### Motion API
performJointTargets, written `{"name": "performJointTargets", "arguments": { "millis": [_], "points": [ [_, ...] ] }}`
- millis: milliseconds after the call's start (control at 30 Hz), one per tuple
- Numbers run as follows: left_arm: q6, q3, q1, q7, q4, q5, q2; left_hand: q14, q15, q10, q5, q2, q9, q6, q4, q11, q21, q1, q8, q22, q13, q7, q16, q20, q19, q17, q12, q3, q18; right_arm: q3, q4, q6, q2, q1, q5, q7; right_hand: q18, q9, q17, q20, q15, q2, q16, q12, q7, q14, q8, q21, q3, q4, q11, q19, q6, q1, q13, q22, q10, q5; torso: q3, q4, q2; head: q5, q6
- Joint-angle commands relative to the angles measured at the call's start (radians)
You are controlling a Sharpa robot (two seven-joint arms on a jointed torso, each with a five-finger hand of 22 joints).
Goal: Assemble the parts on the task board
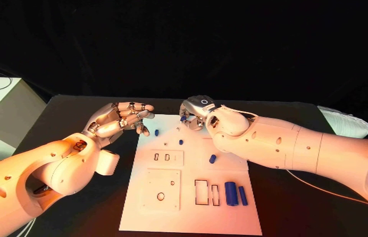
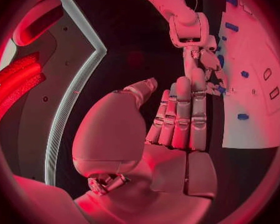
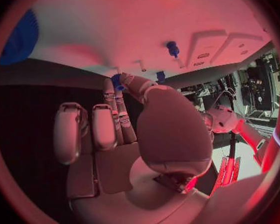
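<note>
Right silver hand (image 1: pixel 198 113) at the far edge of the white rectangular task board (image 1: pixel 192 216), pinching a small blue cylindrical part (image 3: pixel 117 81) between thumb and fingertip. Left silver hand (image 1: pixel 121 119) hovers just off the board's far-left corner, fingers together and nearly straight, holding nothing. Two larger blue cylinders (image 1: pixel 235 193) lie near-right on the board; bare black table (image 1: pixel 76 109) flanks both long edges.

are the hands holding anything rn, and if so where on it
The right hand pinches a small blue part between its fingertips, by one end as far as the right wrist view shows. The left hand holds nothing, fingers together beside the task board.
</note>
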Motion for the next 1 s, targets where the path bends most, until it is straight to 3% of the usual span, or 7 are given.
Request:
{"name": "performJointTargets", "arguments": {
  "millis": [33,267,567,767,1000],
  "points": [
    [0.023,0.001,0.000,-0.001,0.004,-0.007,0.003,-0.005,0.000,-0.007,-0.003,-0.001,0.001,-0.007,-0.001,0.002,0.003,0.006,-0.002,0.001,0.001,0.000,0.006,0.001,-0.009,0.001,-0.005,0.003,0.011,0.000,-0.004,0.002,0.005,0.000,-0.020,-0.005,-0.018,0.044,0.001,-0.005,-0.007,0.008,0.005,0.000,0.004,0.022,0.003,0.006,0.000,-0.002,0.001,0.014,0.004,0.008,0.001,0.001,0.007,0.003,-0.0006,0.0000,0.001,0.003,-0.001],
    [0.024,0.002,0.001,-0.002,0.002,-0.009,0.005,-0.005,0.000,-0.007,-0.003,-0.001,0.001,-0.008,-0.001,0.003,0.004,0.006,-0.002,0.001,0.001,0.000,0.006,0.001,-0.010,0.001,-0.005,0.003,0.011,0.000,-0.009,0.016,0.014,-0.001,-0.020,-0.004,-0.018,0.047,0.001,-0.005,-0.007,0.005,0.006,-0.001,0.004,0.022,0.004,0.006,0.001,-0.004,0.001,0.014,0.003,0.007,0.001,0.002,0.008,0.005,-0.0007,-0.0030,0.004,0.006,-0.002],
    [0.026,0.004,0.001,-0.004,0.004,-0.010,0.005,-0.005,0.000,-0.007,-0.003,-0.001,0.001,-0.008,-0.001,0.003,0.004,0.006,-0.002,0.001,0.001,0.000,0.006,0.001,-0.010,0.001,-0.005,0.003,0.011,0.000,-0.016,0.039,0.020,-0.001,-0.018,-0.001,-0.018,0.048,0.000,-0.005,-0.007,0.004,0.005,-0.002,0.004,0.022,0.004,0.006,0.001,-0.004,0.002,0.013,0.003,0.006,0.001,0.001,0.008,0.005,-0.0011,-0.0002,0.005,0.006,-0.006],
    [0.027,0.005,0.001,-0.005,0.005,-0.010,0.005,-0.005,0.000,-0.007,-0.003,-0.001,0.001,-0.008,-0.001,0.003,0.004,0.006,-0.002,0.001,0.001,0.000,0.006,0.001,-0.010,0.001,-0.005,0.003,0.011,-0.001,-0.023,0.044,0.025,-0.002,-0.018,-0.004,-0.017,0.051,-0.004,-0.004,-0.006,-0.001,0.004,-0.005,0.006,0.021,0.004,0.004,0.000,-0.003,0.003,0.011,-0.001,0.001,0.002,-0.001,0.007,0.001,0.0004,-0.0010,0.005,0.007,-0.005],
    [0.028,0.006,0.001,-0.006,0.005,-0.010,0.005,-0.005,0.000,-0.007,-0.003,-0.001,0.001,-0.008,-0.001,0.003,0.004,0.006,-0.002,0.001,0.001,0.000,0.006,0.001,-0.010,0.001,-0.005,0.003,0.011,-0.001,-0.028,0.033,0.030,-0.002,-0.017,0.000,-0.016,0.055,-0.011,-0.002,-0.003,-0.008,0.002,-0.012,0.009,0.018,0.000,0.000,0.001,-0.002,0.006,0.008,-0.014,-0.007,0.001,-0.006,0.000,-0.003,-0.0006,-0.0017,0.007,0.009,-0.005]
  ]
}}
